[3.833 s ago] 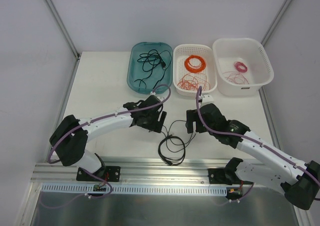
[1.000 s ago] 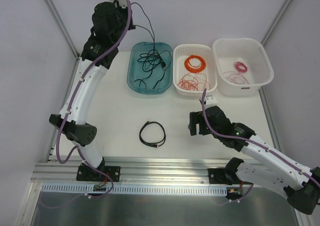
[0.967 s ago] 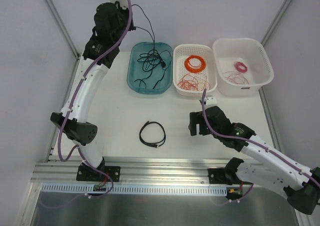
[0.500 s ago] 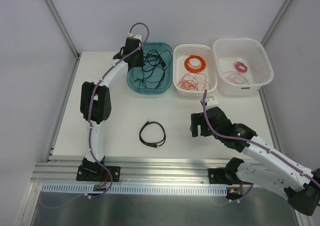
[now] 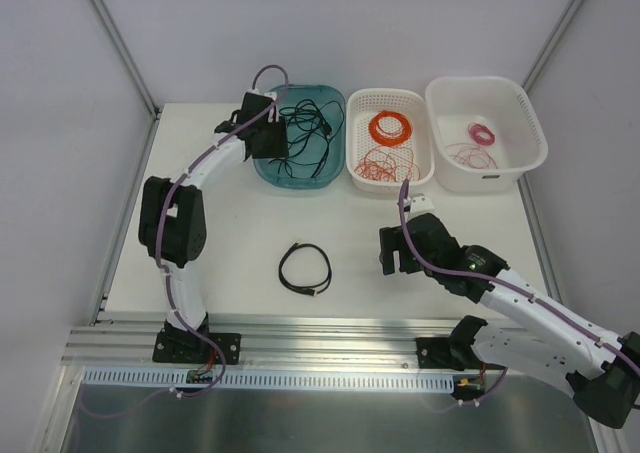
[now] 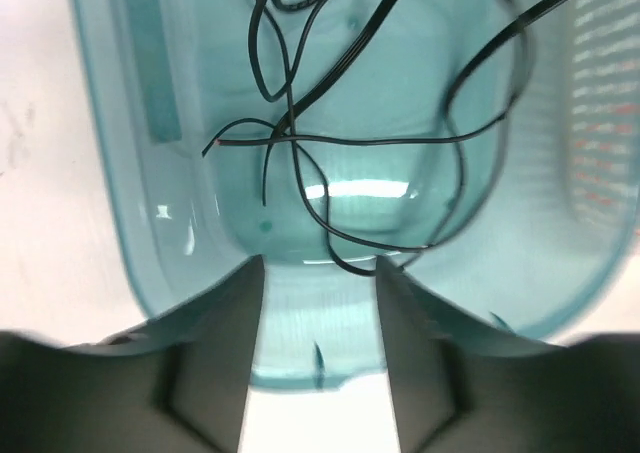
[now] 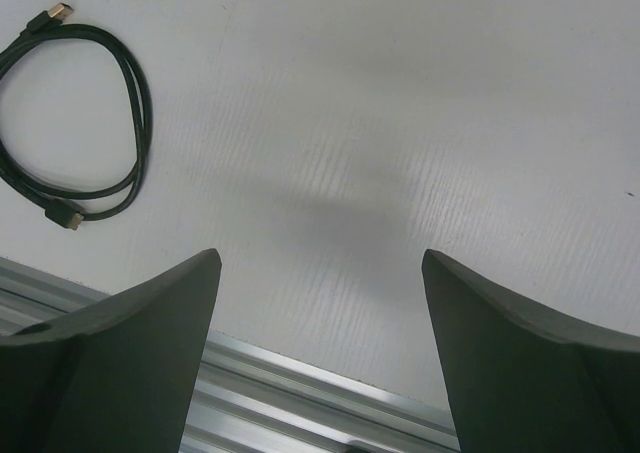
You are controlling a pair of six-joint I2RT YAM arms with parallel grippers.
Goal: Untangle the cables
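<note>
A thick black cord (image 7: 146, 123) with gold-tipped plugs lies looped on the white desk (image 5: 230, 233), low in the middle of the top view. At upper centre, a translucent teal plastic tub (image 5: 298, 185) holds tangled thin black strands (image 5: 310, 123). The white lattice basket (image 5: 385, 185) beside it holds a neat orange ring coil (image 5: 374, 129) and a loose thin orange-red wire (image 5: 375, 165). The white tub (image 5: 480, 181) at upper right holds a small pink ring coil (image 5: 476, 133) and a loose thin pinkish-red wire (image 5: 462, 156). The left claw (image 6: 318, 268) is over the teal tub, partly parted and empty. The right claw (image 7: 320, 263) is spread wide over bare desk, right of the cord.
</note>
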